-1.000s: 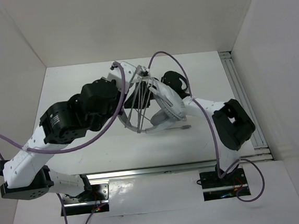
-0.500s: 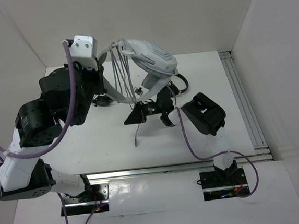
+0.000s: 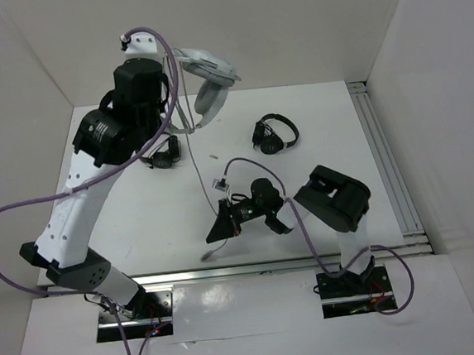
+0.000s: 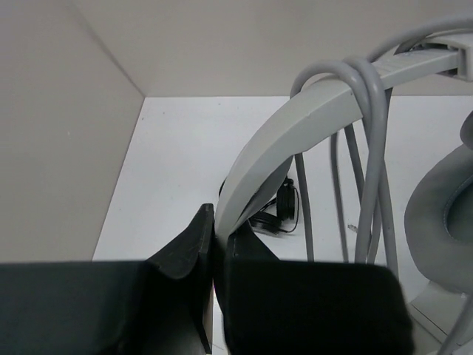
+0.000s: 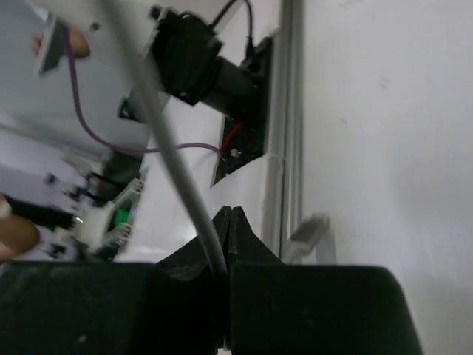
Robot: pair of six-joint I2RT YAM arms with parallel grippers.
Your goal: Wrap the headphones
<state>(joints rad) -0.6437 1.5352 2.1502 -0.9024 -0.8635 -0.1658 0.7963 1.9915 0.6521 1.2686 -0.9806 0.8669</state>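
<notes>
The light-grey headphones (image 3: 209, 82) hang in the air at the back left, held by the headband (image 4: 295, 126). My left gripper (image 3: 176, 64) is shut on that headband; in the left wrist view the gripper (image 4: 215, 225) pinches its lower end. Several turns of the thin grey cable (image 4: 372, 155) loop over the headband, next to a grey ear pad (image 4: 443, 214). The cable (image 3: 197, 177) runs down to my right gripper (image 3: 223, 231), low near the table's front. That gripper (image 5: 226, 260) is shut on the cable (image 5: 162, 140). The plug (image 5: 307, 233) lies just past it.
Two small black headphones lie on the table: one (image 3: 275, 133) at the back centre-right, one (image 3: 162, 157) under the left arm, also showing in the left wrist view (image 4: 281, 214). A metal rail (image 3: 390, 172) runs along the right side. White walls enclose the table.
My left arm has lifted the headphones up and to the back left. My right gripper has moved down to the table's front, drawing the cable out straight.
</notes>
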